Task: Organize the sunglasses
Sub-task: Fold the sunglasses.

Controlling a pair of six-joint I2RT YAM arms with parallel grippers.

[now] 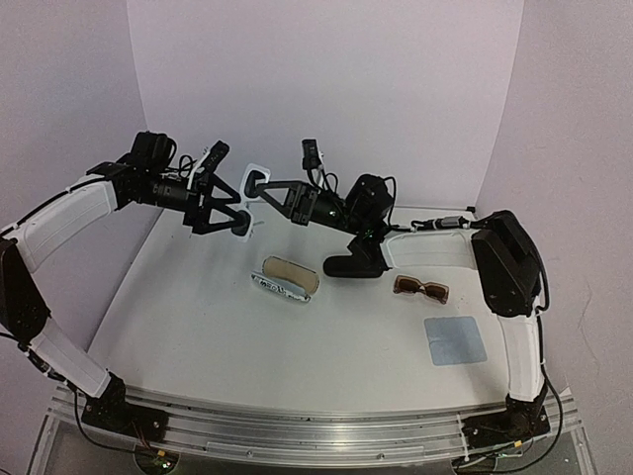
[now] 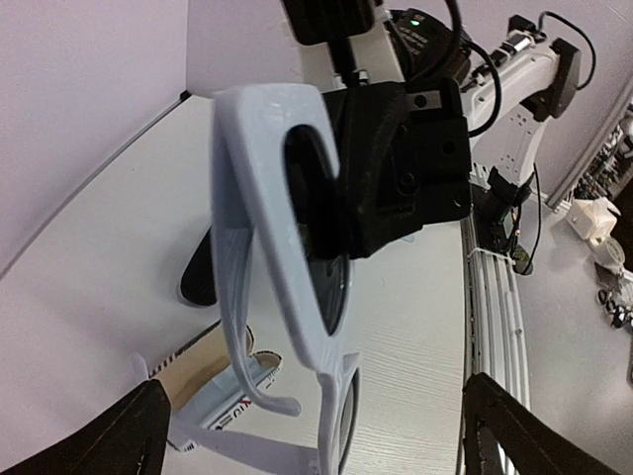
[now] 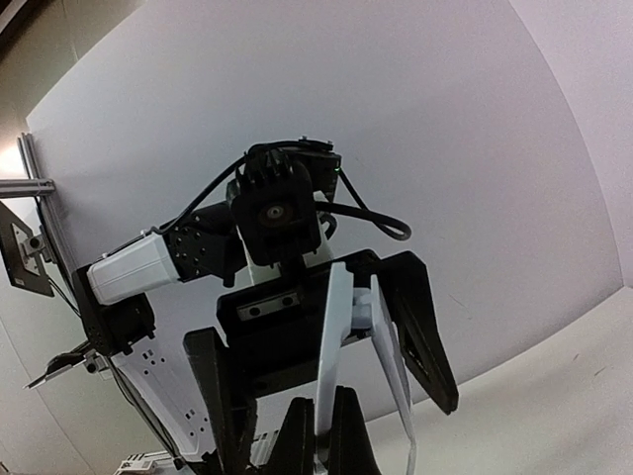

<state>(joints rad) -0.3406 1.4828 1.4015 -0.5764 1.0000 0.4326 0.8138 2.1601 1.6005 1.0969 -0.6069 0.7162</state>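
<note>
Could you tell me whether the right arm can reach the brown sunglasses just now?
Probably not yet: its jaws are shut on the white sunglasses, though the brown sunglasses lie uncovered nearby.

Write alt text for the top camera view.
Above the table, the right gripper is shut on white sunglasses, the left gripper open around them. Below lie an open striped case, a black case, brown sunglasses and a blue cloth.

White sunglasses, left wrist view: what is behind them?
The right tool, shut on the white sunglasses; lower down, an open striped case. The frame hides the tool's fingertips and part of the case.
</note>
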